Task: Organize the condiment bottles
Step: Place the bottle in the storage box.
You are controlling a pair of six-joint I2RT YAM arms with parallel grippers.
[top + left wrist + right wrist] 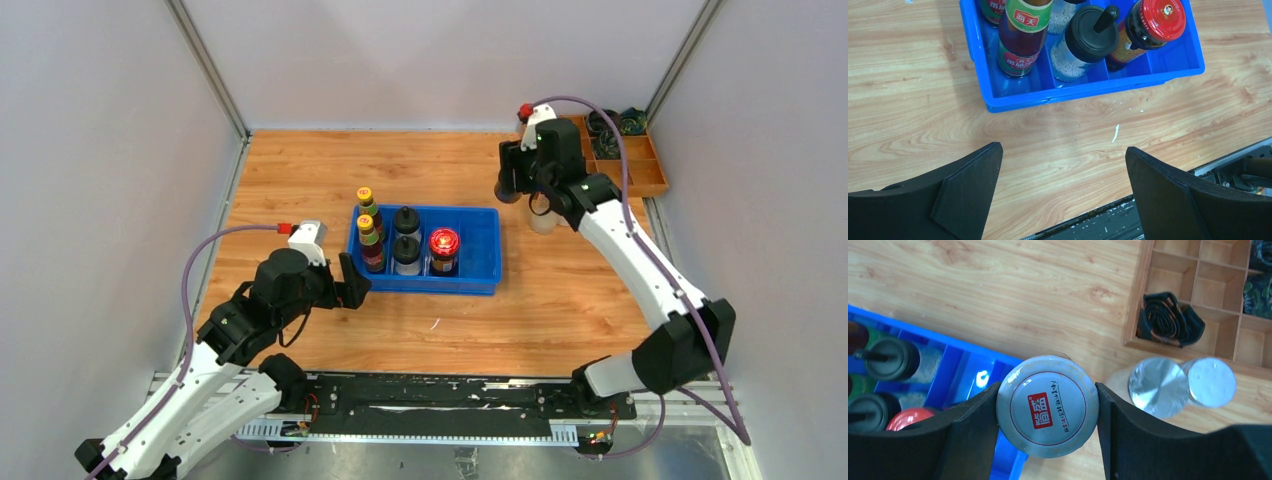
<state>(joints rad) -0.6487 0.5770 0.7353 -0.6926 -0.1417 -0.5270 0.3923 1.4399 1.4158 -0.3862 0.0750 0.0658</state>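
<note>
We see the white-lidded jar (1048,405) clamped by its lid between the fingers of the right gripper (1047,412), just off the far right corner of the blue bin (480,283). It is off the table. Inside the bin, two yellow-capped sauce bottles (371,245) fill the left column, two black-lidded shakers (406,250) stand in the second column, and the red-lidded jar (444,246) is in the near compartment of the third column. Two silver-lidded jars (1151,387) stand side by side on the table to the right of the bin. Farther right and beyond is the wooden tray (650,178). The left gripper (1063,150) hangs by the bin's near left corner, jaws spread wide, holding nothing.
</note>
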